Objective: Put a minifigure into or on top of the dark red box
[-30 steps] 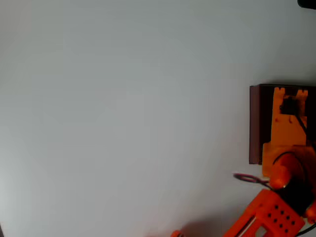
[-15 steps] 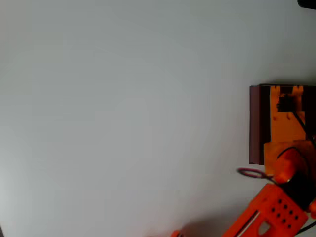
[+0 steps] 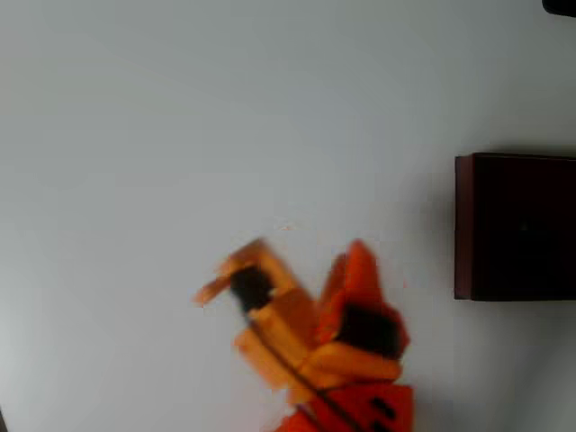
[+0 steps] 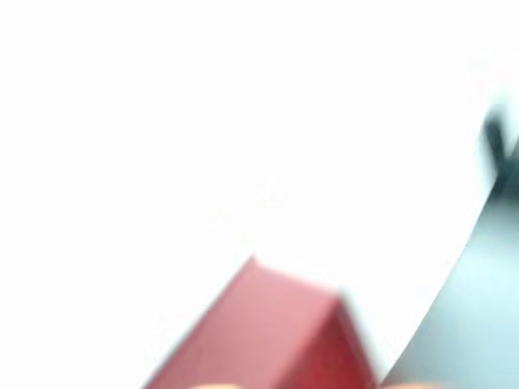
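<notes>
- The dark red box sits at the right edge of the overhead view, its maroon left wall showing and its inside nearly black; it lies well to the right of the jaws, slightly above them in the picture, with bare table between.
- Inside that box, a faint pale speck shows against the dark; too small to say whether it is the minifigure.
- In the wrist view a blurred red block, the box, fills the bottom middle, one corner pointing up, against a washed-out white surface.
- The gripper is smeared by motion blur in the overhead view, low and slightly right of centre, tips pointing up-left, away from the box.
- Two orange fingers appear a little apart, one left, one right, with a dark patch behind them; through the blur one cannot tell how wide the jaws stand, or whether anything is between them.
- The orange arm runs from the gripper down to the bottom edge.
- The pale table lies all around.
</notes>
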You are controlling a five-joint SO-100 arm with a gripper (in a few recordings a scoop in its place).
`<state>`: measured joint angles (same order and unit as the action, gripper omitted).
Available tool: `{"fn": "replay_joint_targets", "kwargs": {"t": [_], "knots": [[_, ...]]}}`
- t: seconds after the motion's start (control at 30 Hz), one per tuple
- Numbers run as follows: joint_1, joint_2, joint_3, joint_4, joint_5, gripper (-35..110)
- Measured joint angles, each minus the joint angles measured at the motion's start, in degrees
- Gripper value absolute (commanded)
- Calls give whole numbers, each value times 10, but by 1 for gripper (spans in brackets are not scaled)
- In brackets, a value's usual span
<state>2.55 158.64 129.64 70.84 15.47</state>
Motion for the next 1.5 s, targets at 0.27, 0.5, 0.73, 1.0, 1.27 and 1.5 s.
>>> {"fn": "replay_joint_targets", "kwargs": {"t": [0.27,0.5,0.73,1.0,1.27,1.5], "knots": [[-270,168,140,-22,-83,0],[-385,344,259,-4,-105,0],[-400,360,330,33,-120,0],[-461,360,403,25,-154,0],[-480,360,446,40,-163,2],[-490,360,446,55,-197,0]]}}
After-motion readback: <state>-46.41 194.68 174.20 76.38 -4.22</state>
